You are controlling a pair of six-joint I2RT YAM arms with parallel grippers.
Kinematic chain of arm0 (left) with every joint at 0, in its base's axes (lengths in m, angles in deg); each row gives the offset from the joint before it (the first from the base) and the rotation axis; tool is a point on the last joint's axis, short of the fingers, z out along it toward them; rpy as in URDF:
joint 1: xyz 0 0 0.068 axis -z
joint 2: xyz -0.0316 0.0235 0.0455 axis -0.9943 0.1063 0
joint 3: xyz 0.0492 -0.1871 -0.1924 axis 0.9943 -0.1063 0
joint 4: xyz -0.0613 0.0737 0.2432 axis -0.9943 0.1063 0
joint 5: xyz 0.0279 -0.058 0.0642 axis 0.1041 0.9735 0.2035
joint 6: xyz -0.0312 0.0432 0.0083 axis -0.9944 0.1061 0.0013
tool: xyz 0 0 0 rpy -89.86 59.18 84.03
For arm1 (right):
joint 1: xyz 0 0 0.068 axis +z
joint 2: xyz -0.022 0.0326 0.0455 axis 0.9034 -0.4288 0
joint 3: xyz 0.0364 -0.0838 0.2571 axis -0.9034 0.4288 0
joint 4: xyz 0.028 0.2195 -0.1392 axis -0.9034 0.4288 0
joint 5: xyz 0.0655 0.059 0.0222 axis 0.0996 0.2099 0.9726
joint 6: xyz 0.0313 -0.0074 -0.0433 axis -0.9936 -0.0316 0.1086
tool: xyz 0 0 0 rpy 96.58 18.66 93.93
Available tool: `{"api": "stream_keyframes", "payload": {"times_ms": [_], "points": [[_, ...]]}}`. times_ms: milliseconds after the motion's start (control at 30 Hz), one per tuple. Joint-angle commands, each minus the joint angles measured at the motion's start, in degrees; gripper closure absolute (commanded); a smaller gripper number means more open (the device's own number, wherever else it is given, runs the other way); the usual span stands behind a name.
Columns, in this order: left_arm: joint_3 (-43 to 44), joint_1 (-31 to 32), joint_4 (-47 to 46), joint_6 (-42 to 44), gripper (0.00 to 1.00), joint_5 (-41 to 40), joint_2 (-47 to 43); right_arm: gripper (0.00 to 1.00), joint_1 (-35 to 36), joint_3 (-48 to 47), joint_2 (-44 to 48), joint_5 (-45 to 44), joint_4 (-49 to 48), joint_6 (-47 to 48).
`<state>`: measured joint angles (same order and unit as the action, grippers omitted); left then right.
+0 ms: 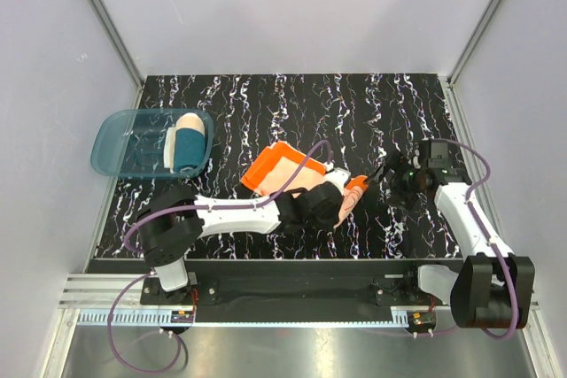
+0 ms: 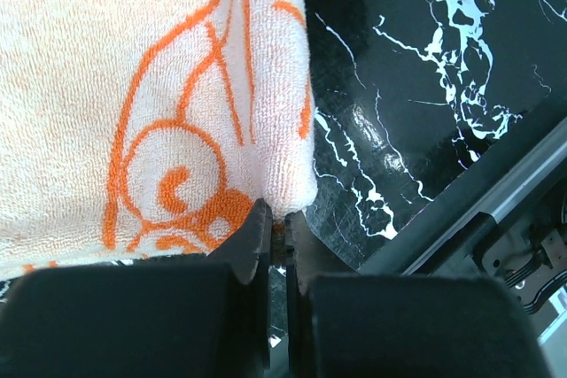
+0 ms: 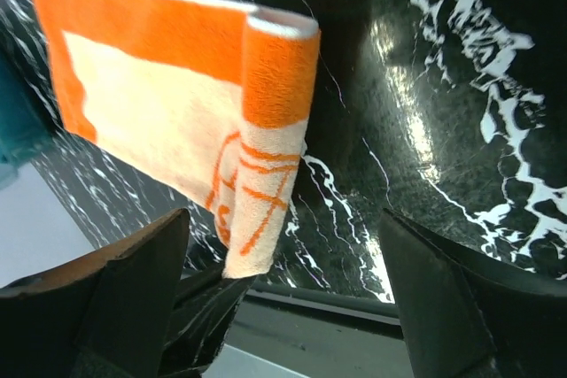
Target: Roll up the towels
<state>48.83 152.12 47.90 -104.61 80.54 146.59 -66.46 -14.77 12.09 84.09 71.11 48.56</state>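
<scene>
1. The left pincer (image 2: pixel 276 219) has its two black fingers pressed almost together, and they pinch the near corner of the orange terry-cloth towel (image 1: pixel 279 168).
2. Ahead of that pincer and off to its left, the towel's cream side lies face up with orange printed lines. To the right of its fingers there is the black marble-patterned table (image 1: pixel 354 104) and, past its edge, a dark rail with metal parts and cables.
3. The right pincer (image 3: pixel 283 219) is spread wide and grips nothing. Its fingers stand on either side of the towel's turned-over end.
4. Straight ahead of the right pincer, that end is folded back into a narrow band, orange on the far part and cream with orange lines nearer the fingers. The flat, orange-bordered rest of the towel spreads away to the pincer's left.
5. In the overhead view the two pincers are close together at the same end of the orange towel.
6. The teal-blue rolled cloth towel (image 1: pixel 187 150) lies in a translucent blue plastic tray (image 1: pixel 111 143). It is well apart from both pincers, beyond the left arm's base.
</scene>
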Motion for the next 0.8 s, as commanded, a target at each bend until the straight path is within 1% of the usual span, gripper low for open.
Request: {"api": "stream_keyframes", "payload": {"times_ms": [0, 100, 200, 267, 333, 400, 433, 467, 567, 600, 667, 700, 767], "points": [[-1.06, -0.02, -4.06, -2.69, 1.0, 0.51, -2.07, 0.07, 3.32, 1.91, -1.95, 2.92, -5.74, -1.36], [-2.38, -0.02, -4.94, -3.31, 1.0, 0.51, -2.43, 0.07, 7.11, 2.35, -6.51, 1.87, -9.95, -2.24], [-3.08, -0.11, -5.11, -3.4, 1.0, 0.42, -2.87, 0.11, 9.05, 3.66, -10.48, 0.99, -13.12, -3.29], [-3.61, -0.02, -5.03, -3.57, 1.0, 0.34, -3.22, 0.17, 9.23, 4.63, -11.8, 0.11, -16.2, -4.17], [-3.87, -0.02, -5.03, -3.66, 1.0, 0.25, -3.57, 0.23, 9.32, 4.55, -13.11, -1.38, -16.47, -3.82], [-4.49, -0.02, -5.11, -3.84, 1.0, 0.16, -4.18, 0.26, 9.23, 4.19, -14.08, -1.91, -16.56, -3.29], [-4.66, -0.02, -5.29, -4.01, 1.0, 0.07, -4.71, 0.29, 9.23, 4.11, -15.22, -2.09, -16.64, -2.77], [-5.01, -0.02, -5.38, -4.01, 1.0, -0.1, -4.97, 0.35, 9.23, 3.84, -15.75, -2.44, -16.47, -2.59], [-5.37, -0.02, -5.55, -4.19, 1.0, -0.54, -6.2, 0.44, 9.23, 3.23, -17.86, -3.41, -17.0, -2.06], [-5.89, -0.11, -5.55, -4.28, 1.0, -0.63, -6.47, 0.52, 9.23, 3.05, -18.39, -3.93, -17.0, -1.97], [-6.16, -0.11, -5.64, -4.54, 1.0, -0.81, -7.35, 0.6, 9.23, 2.18, -19.8, -4.2, -17.17, -1.19], [-6.51, -0.2, -5.64, -4.45, 1.0, -0.81, -7.44, 0.66, 9.32, 1.82, -20.32, -4.55, -16.91, -1.01], [-6.6, -0.37, -5.38, -4.63, 1.0, -0.81, -7.79, 0.74, 9.14, 0.86, -21.03, -5.43, -16.56, -0.39]]}}
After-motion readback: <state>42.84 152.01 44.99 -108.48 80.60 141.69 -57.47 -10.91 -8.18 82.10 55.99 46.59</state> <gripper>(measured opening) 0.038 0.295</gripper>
